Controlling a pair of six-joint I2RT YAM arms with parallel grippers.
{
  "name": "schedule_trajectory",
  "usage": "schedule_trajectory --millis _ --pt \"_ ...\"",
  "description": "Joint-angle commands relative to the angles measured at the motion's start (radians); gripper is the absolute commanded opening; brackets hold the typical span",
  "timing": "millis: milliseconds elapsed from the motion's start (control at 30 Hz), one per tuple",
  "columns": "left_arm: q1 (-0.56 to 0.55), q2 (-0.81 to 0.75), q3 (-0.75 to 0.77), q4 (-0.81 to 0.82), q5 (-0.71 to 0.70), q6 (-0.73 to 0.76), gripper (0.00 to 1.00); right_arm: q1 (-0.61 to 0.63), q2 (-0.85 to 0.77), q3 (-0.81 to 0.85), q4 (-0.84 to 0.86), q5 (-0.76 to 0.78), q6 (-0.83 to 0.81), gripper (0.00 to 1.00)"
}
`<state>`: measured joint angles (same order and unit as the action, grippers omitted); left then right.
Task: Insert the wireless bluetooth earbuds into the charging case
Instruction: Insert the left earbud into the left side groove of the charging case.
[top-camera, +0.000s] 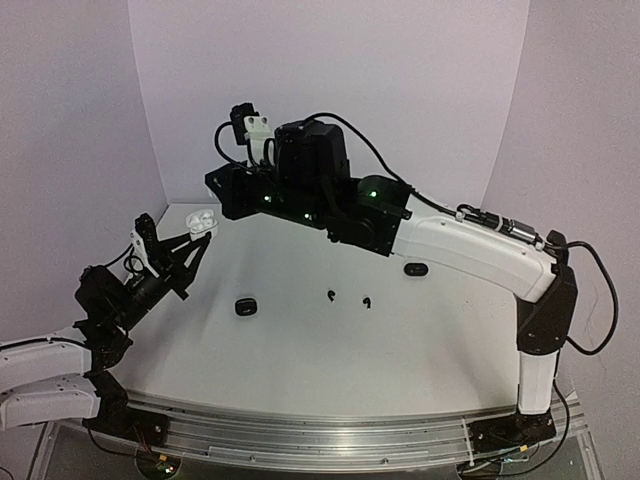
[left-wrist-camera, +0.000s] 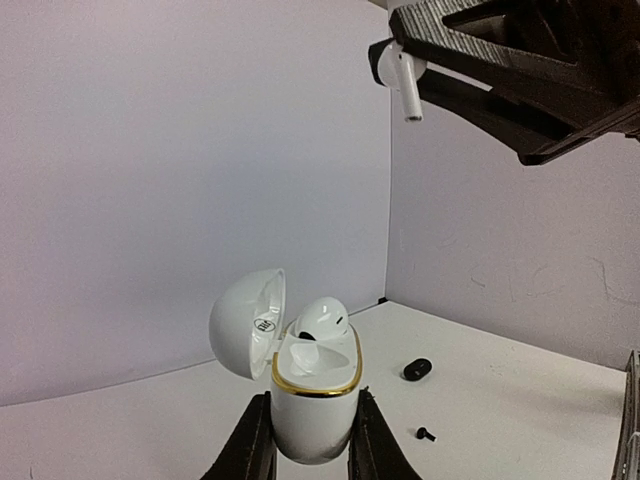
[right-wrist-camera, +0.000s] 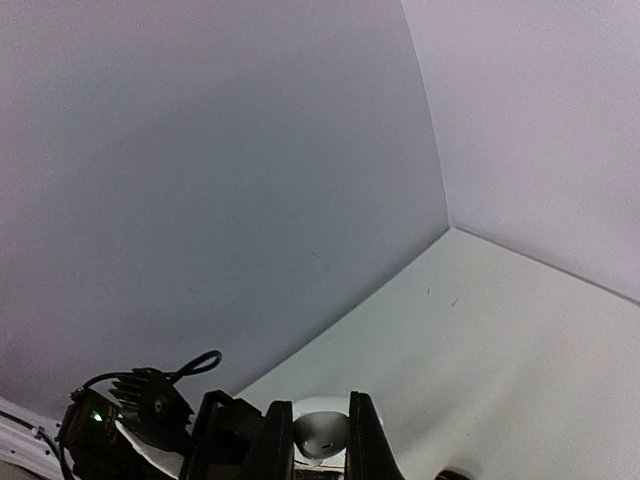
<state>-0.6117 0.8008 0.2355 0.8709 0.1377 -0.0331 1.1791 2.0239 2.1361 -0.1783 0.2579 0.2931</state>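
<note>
Left wrist view: the left pincer (left-wrist-camera: 311, 425) is clamped on the white charging case (left-wrist-camera: 312, 395) at lower centre of the frame. Its lid (left-wrist-camera: 247, 322) is tipped open to the left and one seated white earbud (left-wrist-camera: 322, 318) rests inside. At upper right the right pincer (left-wrist-camera: 402, 62) grips the held white earbud (left-wrist-camera: 404, 74), stem pointing down, well above the case. Right wrist view: at the bottom edge the fingers (right-wrist-camera: 275, 440) are closed on a pale rounded shape. Top external view: near frame centre two black earbuds (top-camera: 331, 294) (top-camera: 367, 299) lie apart on the worktop (top-camera: 300, 350), between a left black case (top-camera: 245, 307) and a right black case (top-camera: 416, 268)
</note>
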Motion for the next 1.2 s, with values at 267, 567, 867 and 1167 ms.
schedule_trajectory --millis 267,567,867,1167 --pt "0.001 0.028 0.091 0.094 -0.001 0.063 0.0 0.054 0.018 -0.091 0.422 0.001 -0.201 0.0" --pt "0.001 0.027 0.09 0.114 0.002 0.045 0.0 0.054 0.052 -0.119 0.465 -0.02 -0.235 0.0" --pt "0.001 0.032 0.096 0.133 0.005 0.003 0.0 0.054 0.067 -0.147 0.502 -0.017 -0.255 0.0" --pt "0.001 0.033 0.1 0.129 0.005 0.001 0.0 0.054 0.073 -0.182 0.502 -0.005 -0.267 0.0"
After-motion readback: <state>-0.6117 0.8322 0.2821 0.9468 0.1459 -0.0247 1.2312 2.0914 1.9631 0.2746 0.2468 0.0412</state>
